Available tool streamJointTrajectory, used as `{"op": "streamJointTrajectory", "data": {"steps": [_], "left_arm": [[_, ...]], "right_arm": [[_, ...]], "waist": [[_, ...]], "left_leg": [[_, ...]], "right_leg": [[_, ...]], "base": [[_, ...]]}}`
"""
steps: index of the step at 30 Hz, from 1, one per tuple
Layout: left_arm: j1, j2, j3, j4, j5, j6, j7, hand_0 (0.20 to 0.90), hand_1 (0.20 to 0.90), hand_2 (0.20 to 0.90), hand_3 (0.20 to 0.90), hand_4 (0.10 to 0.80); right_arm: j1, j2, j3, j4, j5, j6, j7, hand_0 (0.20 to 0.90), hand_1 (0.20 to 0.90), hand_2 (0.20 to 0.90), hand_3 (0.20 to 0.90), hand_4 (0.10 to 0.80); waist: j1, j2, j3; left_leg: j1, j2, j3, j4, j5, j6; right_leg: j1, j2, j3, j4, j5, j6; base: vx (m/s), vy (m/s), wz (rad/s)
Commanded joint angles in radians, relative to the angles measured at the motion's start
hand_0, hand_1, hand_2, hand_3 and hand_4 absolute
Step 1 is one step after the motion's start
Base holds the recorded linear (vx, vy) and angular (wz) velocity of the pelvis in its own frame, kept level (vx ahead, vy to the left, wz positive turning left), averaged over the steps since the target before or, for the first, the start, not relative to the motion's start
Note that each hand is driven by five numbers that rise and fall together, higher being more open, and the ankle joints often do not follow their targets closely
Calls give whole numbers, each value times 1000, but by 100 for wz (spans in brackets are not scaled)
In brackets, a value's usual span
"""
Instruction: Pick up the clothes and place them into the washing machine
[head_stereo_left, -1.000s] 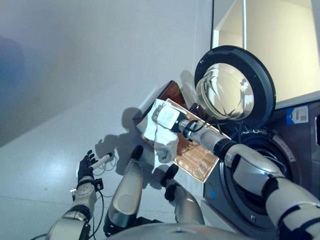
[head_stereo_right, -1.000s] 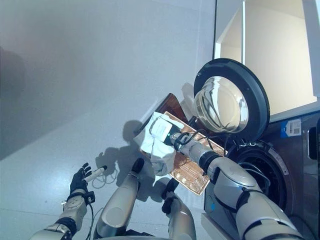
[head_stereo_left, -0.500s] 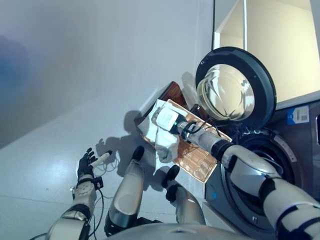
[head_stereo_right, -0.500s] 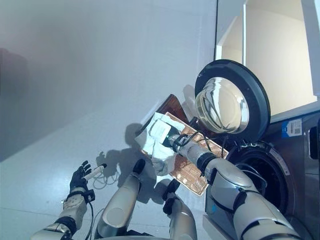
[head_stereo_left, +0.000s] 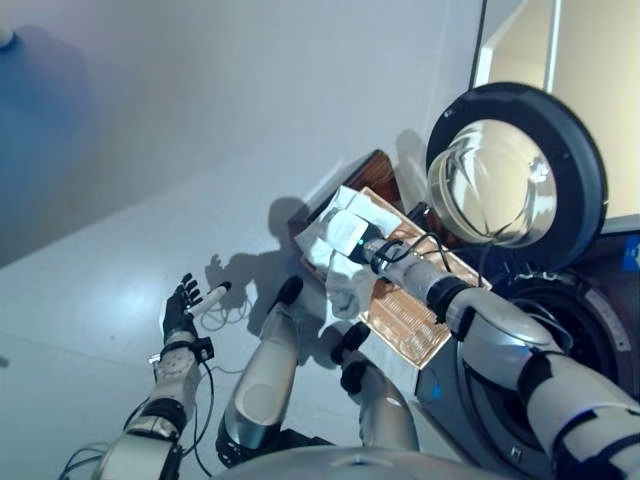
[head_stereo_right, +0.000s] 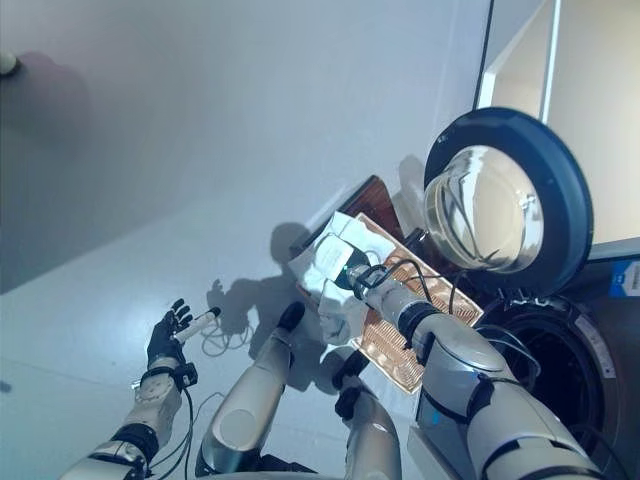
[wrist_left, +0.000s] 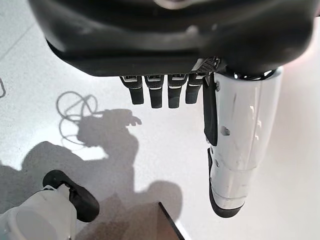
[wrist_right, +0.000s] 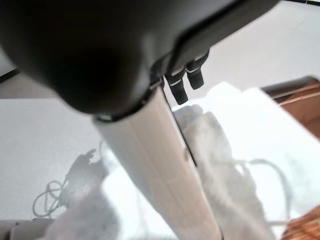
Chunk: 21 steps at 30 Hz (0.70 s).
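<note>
White clothes (head_stereo_left: 347, 287) lie heaped in a wicker basket (head_stereo_left: 412, 312) on a wooden stand by the washing machine, one fold hanging over its near edge. My right hand (head_stereo_left: 350, 234) is stretched over the heap. In the right wrist view its white-covered thumb (wrist_right: 160, 165) and fingers (wrist_right: 183, 83) run straight above the cloth (wrist_right: 227, 165), with nothing curled round it. My left hand (head_stereo_left: 180, 310) is open over the bare floor at the lower left, fingers (wrist_left: 159, 92) straight and holding nothing. The washer's round door (head_stereo_left: 515, 165) stands open above the dark drum opening (head_stereo_left: 570, 335).
A dark brown wooden stand shows under and behind the basket. The washing machine front (head_stereo_right: 590, 360) fills the lower right. Pale floor spreads left of the basket.
The whole picture has shifted to the right, so the camera has turned. My right hand stays over the clothes in the basket; the left hand is still open.
</note>
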Motion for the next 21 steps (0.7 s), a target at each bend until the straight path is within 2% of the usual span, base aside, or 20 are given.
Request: {"op": "streamJointTrajectory", "data": {"steps": [1,3,4,13,21], "left_arm": [[31,32,1,-49,-20,-63,16,900,900,900,900,800],[44,29,-6,-101,-24,-70,15,900,900,900,900,800],[51,27,-10,-114,-24,-72,17,900,900,900,900,800],[73,21,-35,-218,-32,-86,14,900,900,900,900,800],[84,15,-53,-282,-33,-89,9,900,900,900,900,800]], "right_arm": [[-98,-40,-35,-31,42,44,-48,900,900,900,900,800],[-111,-56,-48,-7,62,55,-56,900,900,900,900,800],[-115,-62,-47,2,65,59,-58,900,900,900,900,800],[-165,-116,-68,43,105,87,-85,900,900,900,900,800],[-186,-161,-81,59,138,95,-99,900,900,900,900,800]], "waist": [[17,33,16],[20,49,16],[18,47,16],[20,96,16],[13,120,16]], "left_leg": [[12,-69,35,-195,151,35],[-25,-73,18,-196,163,33],[-21,-78,17,-197,144,32],[-124,-93,-27,-185,170,24],[-177,-104,-43,-173,181,19]], "right_leg": [[-35,-5,9,175,-66,12],[-78,-11,-10,199,-73,13],[-82,-15,-4,212,-97,22],[-184,-36,-49,281,-129,21],[-237,-49,-63,324,-148,16]], "base": [[-28,-13,19],[-3,-31,14],[46,-38,16],[-25,-6,15],[-19,-5,10]]}}
